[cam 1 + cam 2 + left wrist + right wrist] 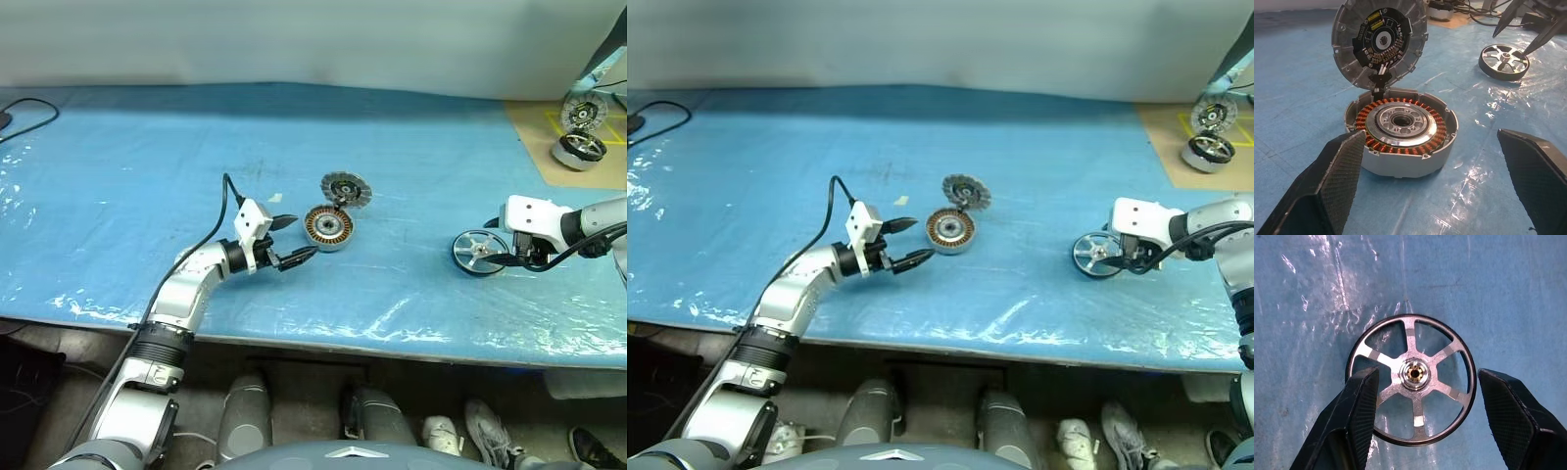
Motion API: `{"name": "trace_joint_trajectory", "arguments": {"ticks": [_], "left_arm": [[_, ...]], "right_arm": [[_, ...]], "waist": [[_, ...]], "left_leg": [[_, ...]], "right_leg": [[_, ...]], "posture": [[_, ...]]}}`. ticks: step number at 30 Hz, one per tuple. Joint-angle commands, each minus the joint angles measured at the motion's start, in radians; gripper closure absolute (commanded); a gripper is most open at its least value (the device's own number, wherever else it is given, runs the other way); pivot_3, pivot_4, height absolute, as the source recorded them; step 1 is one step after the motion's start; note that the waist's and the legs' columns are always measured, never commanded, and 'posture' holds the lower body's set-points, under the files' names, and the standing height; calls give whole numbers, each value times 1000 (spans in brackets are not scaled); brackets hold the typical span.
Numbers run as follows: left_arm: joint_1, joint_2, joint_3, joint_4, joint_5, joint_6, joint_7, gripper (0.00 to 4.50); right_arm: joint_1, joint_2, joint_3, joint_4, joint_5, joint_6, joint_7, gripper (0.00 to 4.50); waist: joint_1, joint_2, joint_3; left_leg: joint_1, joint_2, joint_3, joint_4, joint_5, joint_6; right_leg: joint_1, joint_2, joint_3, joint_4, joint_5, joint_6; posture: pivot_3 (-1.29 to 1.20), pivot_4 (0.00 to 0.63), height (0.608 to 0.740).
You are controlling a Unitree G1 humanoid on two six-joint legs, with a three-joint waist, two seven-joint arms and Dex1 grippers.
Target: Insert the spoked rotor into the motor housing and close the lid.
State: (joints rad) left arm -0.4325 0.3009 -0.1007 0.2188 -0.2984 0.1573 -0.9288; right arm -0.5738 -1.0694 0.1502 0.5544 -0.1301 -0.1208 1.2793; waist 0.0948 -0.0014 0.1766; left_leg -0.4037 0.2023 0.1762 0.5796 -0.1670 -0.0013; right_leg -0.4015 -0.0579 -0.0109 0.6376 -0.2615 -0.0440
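A glossy, wrinkled blue sheet covers the tabletop [147,176]. At frame centre sits the motor housing [328,228], its copper windings ringing a pale hub, its lid [346,190] hinged upright behind; the board's markings are unreadable. The left gripper [291,241] hovers beside it, jaws apart. At right, the right gripper [1420,431] hovers above the spoked rotor [479,253], jaws apart.

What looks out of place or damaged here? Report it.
Nothing stands out. The motor housing sits flat with its lid hinged up, windings intact; the spoked rotor lies flat on the blue sheet, undamaged.
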Motion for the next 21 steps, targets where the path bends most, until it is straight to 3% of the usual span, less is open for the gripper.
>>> {"name": "trace_joint_trajectory", "arguments": {"ticks": [1,11,15,21], "left_arm": [[-8,2,3,-39,0,-10,5,0],[-10,3,7,-37,4,-8,6,0],[-9,4,6,-38,4,-8,8,0],[-9,7,7,-40,2,-6,7,0]], "right_arm": [[-9,10,3,23,-11,-25,-12,1131],[0,41,31,83,-48,-62,-40,1131],[18,42,40,83,-49,-73,-24,2017],[18,48,25,72,-44,-51,-40,2072]], "waist": [[0,0,0],[0,0,0],[0,0,0],[0,-1,0]], "left_leg": [[0,0,0,0,0,0],[0,0,0,0,0,0],[0,0,0,0,0,0],[1,0,0,0,0,0]], "right_leg": [[0,0,0,0,0,0],[0,0,0,0,0,0],[0,0,0,0,0,0],[1,0,0,0,0,0]], "posture": [[0,150,740],[0,150,740],[0,150,740],[0,150,740]]}}
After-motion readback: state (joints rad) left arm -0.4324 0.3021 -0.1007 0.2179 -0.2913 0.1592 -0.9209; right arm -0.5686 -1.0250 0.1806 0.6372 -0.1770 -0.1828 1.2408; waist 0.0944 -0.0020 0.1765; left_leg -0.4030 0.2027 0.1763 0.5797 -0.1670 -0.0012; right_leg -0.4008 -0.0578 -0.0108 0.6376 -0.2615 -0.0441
